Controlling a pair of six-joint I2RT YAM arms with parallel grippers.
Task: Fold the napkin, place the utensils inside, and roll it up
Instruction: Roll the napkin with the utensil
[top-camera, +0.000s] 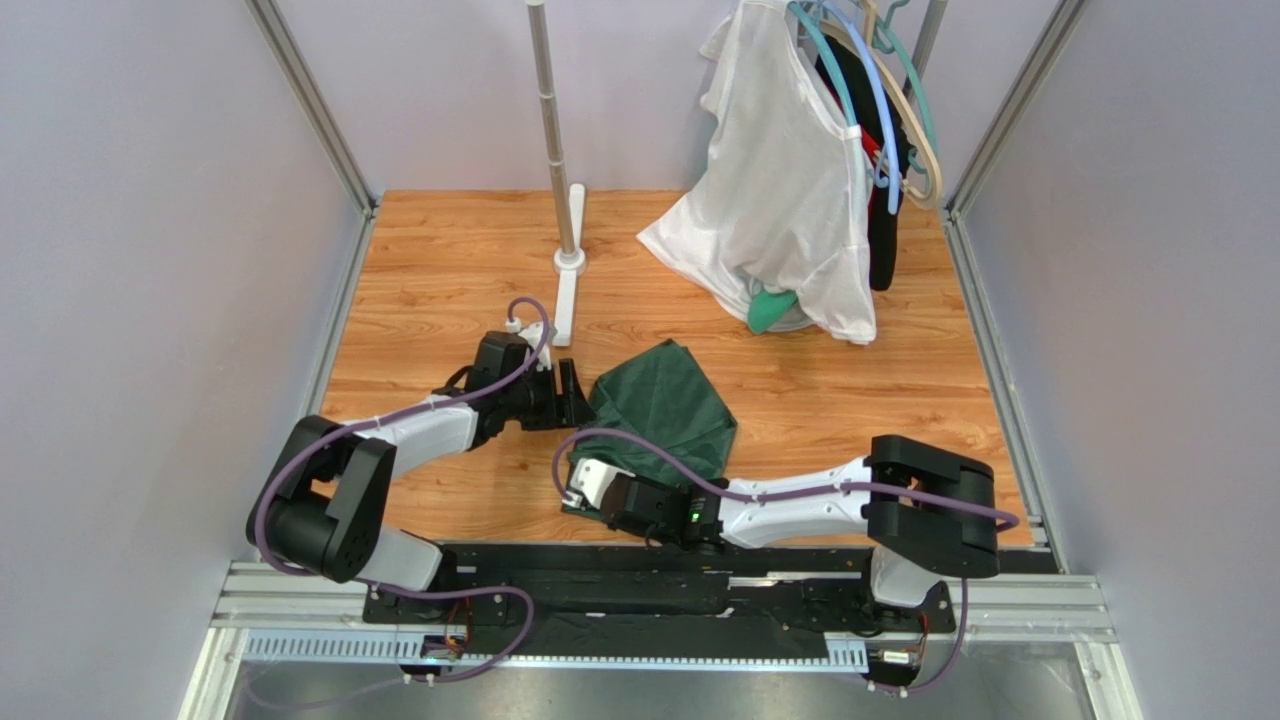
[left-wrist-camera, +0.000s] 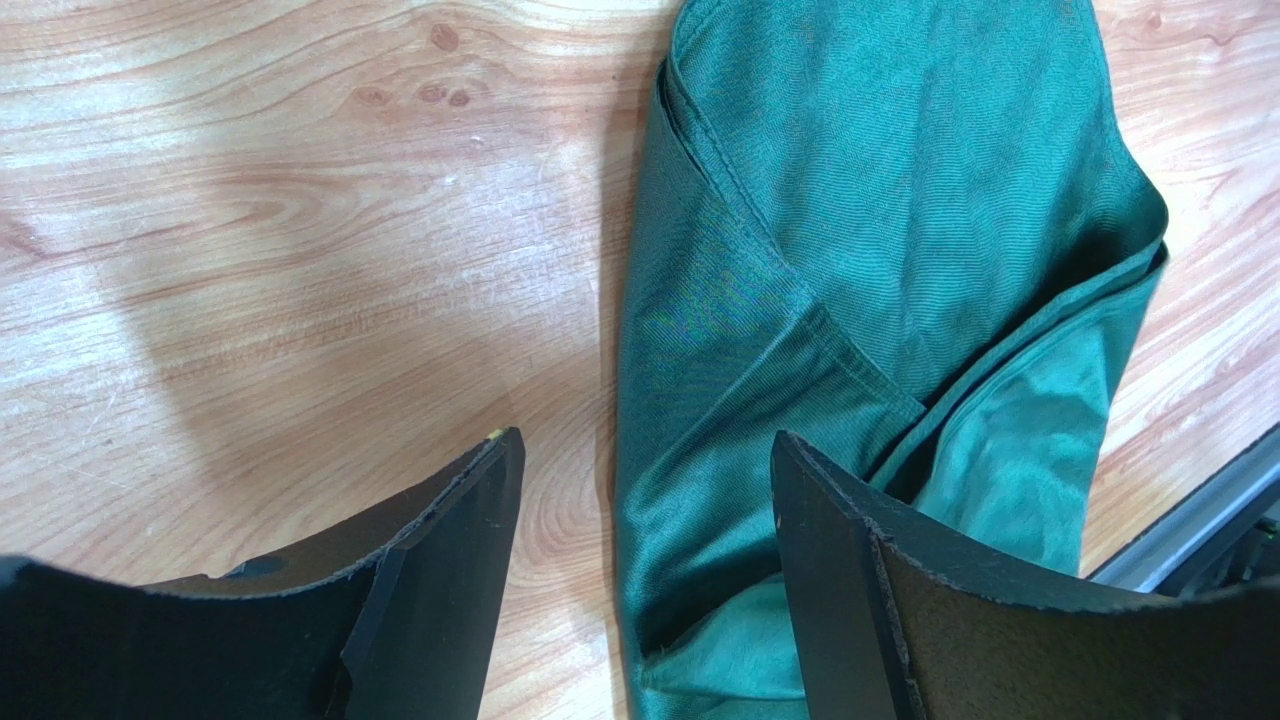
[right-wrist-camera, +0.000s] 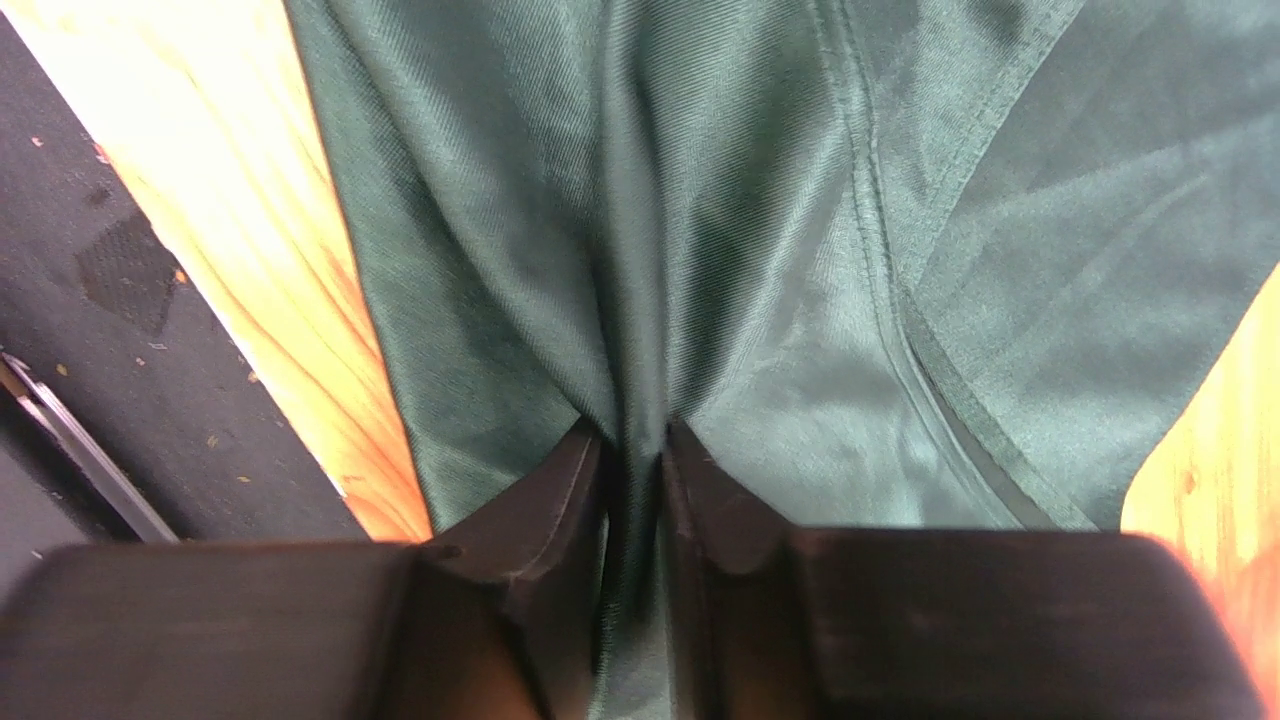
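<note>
The dark green napkin (top-camera: 669, 405) lies crumpled and partly folded on the wooden table, near the middle. In the left wrist view the napkin (left-wrist-camera: 887, 195) shows overlapping layers and a hem. My left gripper (top-camera: 573, 393) sits at its left edge, open; the gripper (left-wrist-camera: 643, 440) straddles that edge with nothing pinched. My right gripper (top-camera: 580, 492) is at the napkin's near side. In the right wrist view, the gripper (right-wrist-camera: 631, 443) is shut on a raised fold of the napkin (right-wrist-camera: 721, 225). The utensils are out of view.
A white garment (top-camera: 781, 180) hangs on hangers at the back right, with a brighter green garment (top-camera: 771, 311) under it. A white pole stand (top-camera: 568, 278) rises at the back centre. A black rail (top-camera: 676, 578) runs along the near edge. Grey walls close both sides.
</note>
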